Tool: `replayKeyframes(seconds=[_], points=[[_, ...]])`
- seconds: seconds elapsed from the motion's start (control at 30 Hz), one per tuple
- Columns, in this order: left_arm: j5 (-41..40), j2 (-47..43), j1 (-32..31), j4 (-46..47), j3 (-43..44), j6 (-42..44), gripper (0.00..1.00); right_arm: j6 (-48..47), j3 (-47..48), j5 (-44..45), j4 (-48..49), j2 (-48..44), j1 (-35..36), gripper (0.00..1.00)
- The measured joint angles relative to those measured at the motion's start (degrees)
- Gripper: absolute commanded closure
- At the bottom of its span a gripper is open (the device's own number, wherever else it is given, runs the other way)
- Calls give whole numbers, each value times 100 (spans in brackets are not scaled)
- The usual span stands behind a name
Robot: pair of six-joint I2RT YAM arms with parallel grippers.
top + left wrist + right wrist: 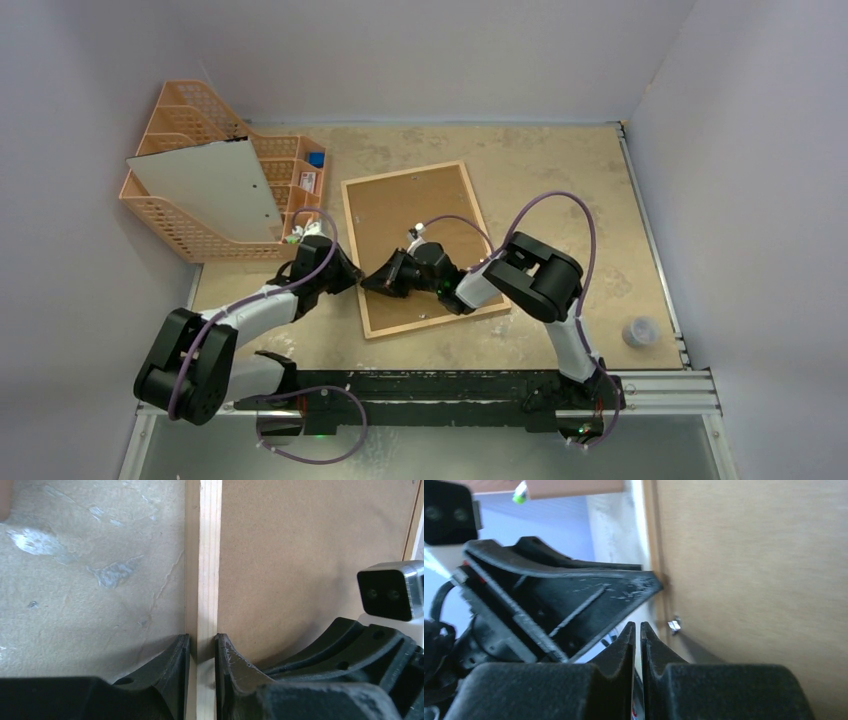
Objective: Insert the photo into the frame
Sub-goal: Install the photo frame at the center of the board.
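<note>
Here, left pincer (202, 642) astride frame (210, 555) edge.

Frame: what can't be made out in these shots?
- Photo: in no view; if inside the frame, the backing hides it.
- Right gripper: top view, its own arm hides the tips.
- Clip: right wrist view, blurred; touched or not, unclear.
- Organizer contents: top view, too small.

From above, the right arm (530, 275) covers the frame's (405, 205) near right part, and whatever lies under its brown back is hidden. The left wrist view cuts its edging off top and bottom. The right wrist view is blurred: a small metal fitting (674, 625) is unclear. The bits (309, 180) in the organizer (175, 225) are too small to tell.
</note>
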Motion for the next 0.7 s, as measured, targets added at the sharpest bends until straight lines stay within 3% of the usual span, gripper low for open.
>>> replayKeyframes(seconds=[0.17,0.3,0.47,0.7], points=[[92,-11,-28,-42,0,7,100,120,-107,-68,575,2,52,91],[92,-37,-31,-94,4,9,100,101,-133,11,498,-37,59,90],[111,-59,-35,-155,17,35,100,-116,-142,365,-417,-525,52,79],[173,-85,-37,-393,105,127,100,-544,-151,863,-1808,-1357,26,78]])
